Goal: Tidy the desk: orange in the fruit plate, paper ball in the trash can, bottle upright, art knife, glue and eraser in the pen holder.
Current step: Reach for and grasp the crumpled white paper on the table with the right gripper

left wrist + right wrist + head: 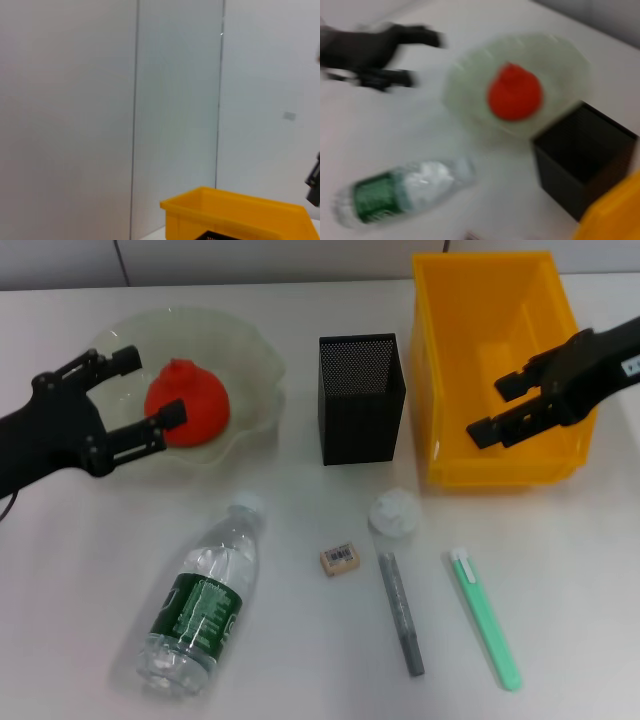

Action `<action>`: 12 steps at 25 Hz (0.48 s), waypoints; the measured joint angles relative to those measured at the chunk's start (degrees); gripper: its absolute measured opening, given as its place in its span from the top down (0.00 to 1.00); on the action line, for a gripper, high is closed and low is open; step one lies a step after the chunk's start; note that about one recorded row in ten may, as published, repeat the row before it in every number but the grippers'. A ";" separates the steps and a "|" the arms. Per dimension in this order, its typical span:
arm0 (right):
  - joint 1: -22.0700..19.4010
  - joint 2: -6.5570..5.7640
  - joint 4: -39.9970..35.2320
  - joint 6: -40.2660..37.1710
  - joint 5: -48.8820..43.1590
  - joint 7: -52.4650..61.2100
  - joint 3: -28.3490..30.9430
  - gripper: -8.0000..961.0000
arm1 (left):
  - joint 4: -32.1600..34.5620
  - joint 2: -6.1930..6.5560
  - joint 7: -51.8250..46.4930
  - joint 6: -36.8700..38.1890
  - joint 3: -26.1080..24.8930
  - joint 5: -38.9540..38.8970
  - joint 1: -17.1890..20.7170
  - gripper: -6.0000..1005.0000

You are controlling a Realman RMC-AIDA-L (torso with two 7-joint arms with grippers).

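Observation:
The orange [188,402] lies in the pale green fruit plate [250,350]. My left gripper [150,386] hovers open at the plate's left side, its fingers apart beside the orange. Over the yellow trash can [460,380] my right gripper [498,408] hangs open and holds nothing. The bottle [203,595] lies on its side near the front left. The white paper ball [394,513], beige eraser [340,558], grey glue [402,612] and mint-green art knife [485,617] lie in front of the black mesh pen holder [360,398]. The right wrist view shows the orange [514,93], bottle [402,191] and pen holder [582,160].
Bare white tabletop [80,570] lies to the left of the bottle and along the front edge. A grey panelled wall [100,100] stands behind the table.

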 joint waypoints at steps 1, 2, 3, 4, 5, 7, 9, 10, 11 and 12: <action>2.28 0.81 -2.62 -1.30 -4.78 4.65 -2.24 0.14 | -0.19 -0.08 0.14 0.75 0.01 0.05 0.93 0.20; 2.28 0.81 -2.62 -1.30 -4.78 4.65 -2.24 0.14 | -0.19 -0.08 0.14 0.75 0.01 0.05 0.93 0.19; 2.88 1.06 -2.97 -1.20 -5.94 6.12 -4.58 0.14 | -0.47 -0.12 0.35 0.71 0.02 0.08 1.19 0.18; 3.34 1.29 -3.16 -0.94 -6.84 7.51 -7.53 0.15 | -1.00 -0.12 0.65 0.63 0.02 0.09 1.32 0.16; 3.58 1.52 -2.99 -0.17 -7.41 9.05 -11.39 0.15 | -1.39 -0.13 0.94 0.55 0.02 0.10 1.38 0.15; 3.99 1.78 -2.36 2.34 -8.97 13.85 -17.15 0.15 | -2.37 -0.14 1.50 0.45 -0.04 0.12 1.41 0.15; 4.38 1.95 -2.03 4.81 -10.48 19.55 -21.69 0.15 | -2.89 -0.13 1.65 0.33 -0.04 0.12 1.42 0.15; 4.49 2.03 -2.03 5.76 -10.90 22.06 -23.64 0.15 | -3.00 -0.13 1.66 0.21 0.01 0.14 1.43 0.15; 4.83 2.11 -1.87 6.86 -11.03 25.83 -26.47 0.15 | -3.02 -0.15 1.66 0.08 0.06 0.16 1.43 0.15; 4.83 2.11 -1.87 6.86 -11.03 25.83 -26.47 0.15 | -3.02 -0.15 1.66 0.08 0.06 0.16 1.43 0.15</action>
